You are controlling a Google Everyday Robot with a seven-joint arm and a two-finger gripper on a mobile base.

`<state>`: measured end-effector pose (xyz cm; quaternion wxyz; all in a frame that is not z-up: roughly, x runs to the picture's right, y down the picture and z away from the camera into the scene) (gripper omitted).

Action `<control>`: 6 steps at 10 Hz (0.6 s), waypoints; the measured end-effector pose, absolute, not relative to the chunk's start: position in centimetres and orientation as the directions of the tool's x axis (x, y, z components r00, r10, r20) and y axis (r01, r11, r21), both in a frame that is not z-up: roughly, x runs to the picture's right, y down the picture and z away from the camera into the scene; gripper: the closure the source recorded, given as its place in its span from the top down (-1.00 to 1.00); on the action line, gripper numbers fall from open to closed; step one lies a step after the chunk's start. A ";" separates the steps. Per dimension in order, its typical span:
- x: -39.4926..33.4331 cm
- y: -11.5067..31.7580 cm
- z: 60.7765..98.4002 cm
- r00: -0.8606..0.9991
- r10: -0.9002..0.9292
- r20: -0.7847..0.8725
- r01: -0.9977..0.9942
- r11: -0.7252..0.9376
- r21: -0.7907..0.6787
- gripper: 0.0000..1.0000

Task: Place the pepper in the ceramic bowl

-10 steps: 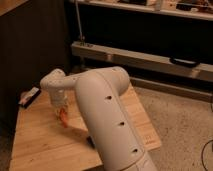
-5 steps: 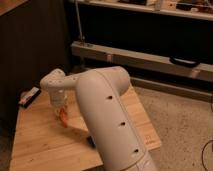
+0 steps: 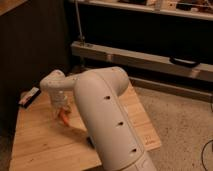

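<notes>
Arm: the white robot arm [image 3: 107, 115] fills the middle of the view. It rises from the lower right and bends left over the table. Its bulk hides the centre and right part of the table top.

Table: a pale wooden table [image 3: 40, 142] on a speckled floor, with a dark metal rack [image 3: 150, 55] behind it. Bare boards show on the left and front.

Gripper: the gripper [image 3: 62, 108] hangs at the end of the short wrist section and points down over the left-centre of the table, close above the boards. Whether it stands wide, narrow or closed on anything cannot be told from this view.

Pepper: a small orange part of the pepper [image 3: 64, 119] shows directly under the gripper, at its lower end and just above or on the wood. The visible piece runs roughly up and down with a slight lean, so the long axis appears near upright. The rest is covered. Contact between the pepper and the gripper cannot be confirmed or ruled out.

Bowl: the ceramic bowl is not visible. If present, it would be behind the arm.

Other: a small dark and white object [image 3: 30, 96] lies at the table's far left edge, well apart from the gripper.

Assessment: the pepper sits straight below the gripper, not offset to either side. The coming move turns on whether the pepper hangs over the bowl, and this view does not settle that.
</notes>
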<state>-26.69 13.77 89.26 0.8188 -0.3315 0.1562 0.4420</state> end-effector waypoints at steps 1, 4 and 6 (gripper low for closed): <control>-26.9 14.1 89.6 0.563 0.616 -0.550 -0.826 0.395 -0.403 0.60; -26.9 14.2 89.9 0.566 0.607 -0.558 -0.824 0.402 -0.398 0.15; -27.0 14.1 89.8 0.570 0.605 -0.557 -0.822 0.405 -0.400 -0.22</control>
